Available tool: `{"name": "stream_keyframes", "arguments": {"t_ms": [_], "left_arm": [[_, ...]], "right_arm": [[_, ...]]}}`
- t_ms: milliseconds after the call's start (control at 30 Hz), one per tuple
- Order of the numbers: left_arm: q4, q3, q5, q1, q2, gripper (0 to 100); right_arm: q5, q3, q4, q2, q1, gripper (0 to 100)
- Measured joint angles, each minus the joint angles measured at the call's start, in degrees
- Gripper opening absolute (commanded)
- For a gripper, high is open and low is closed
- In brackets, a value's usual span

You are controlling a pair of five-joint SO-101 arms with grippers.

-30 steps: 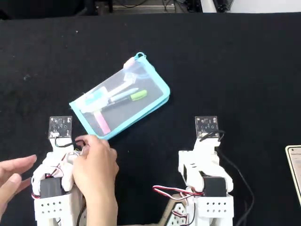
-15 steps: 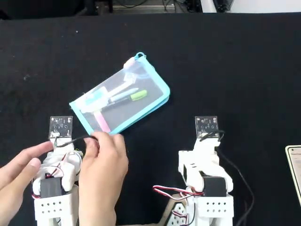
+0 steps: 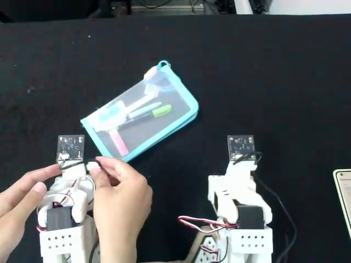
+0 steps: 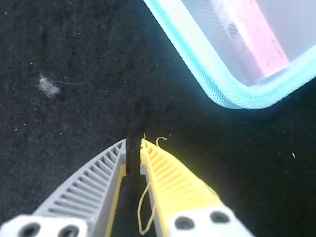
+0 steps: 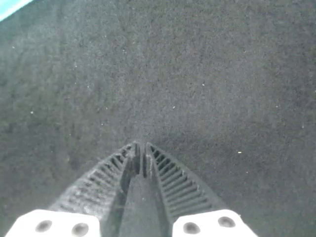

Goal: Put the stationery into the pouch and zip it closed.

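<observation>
The clear pouch (image 3: 140,112) with a teal border lies flat on the black table, slanted, with its zipper pull (image 3: 163,64) at the far end. Inside it lie a green-capped pen (image 3: 152,112), a pink item (image 3: 119,142) and a white and blue item (image 3: 109,116). The left arm (image 3: 66,203) rests folded just in front of the pouch, and a person's two hands (image 3: 118,197) hold it by the wrist. My left gripper (image 4: 133,144) is shut and empty above the cloth, near the pouch's teal corner (image 4: 237,96). My right gripper (image 5: 140,145) is shut and empty over bare cloth.
The right arm (image 3: 241,203) sits folded at the near right. A phone's edge (image 3: 343,197) lies at the table's right border. A speck of lint (image 4: 48,86) lies on the cloth. Cables and equipment stand beyond the table's far edge.
The person's hands have closed in on the left arm: one slid onto its side, the other shifted to the cable by its wrist. The pouch and the right arm have not moved.
</observation>
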Motion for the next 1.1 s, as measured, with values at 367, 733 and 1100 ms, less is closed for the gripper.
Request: {"name": "stream_keyframes", "arguments": {"t_ms": [367,733,1100], "left_arm": [[0.0,0.0,0.18,-0.09,-0.09,6],[0.0,0.0,0.0,0.0,-0.09,6],[0.26,0.0,0.0,0.53,0.0,6]], "right_arm": [[0.0,0.0,0.0,0.0,0.0,1.5],[0.0,0.0,0.0,0.0,0.0,1.5],[0.0,0.0,0.0,0.0,0.0,1.5]]}}
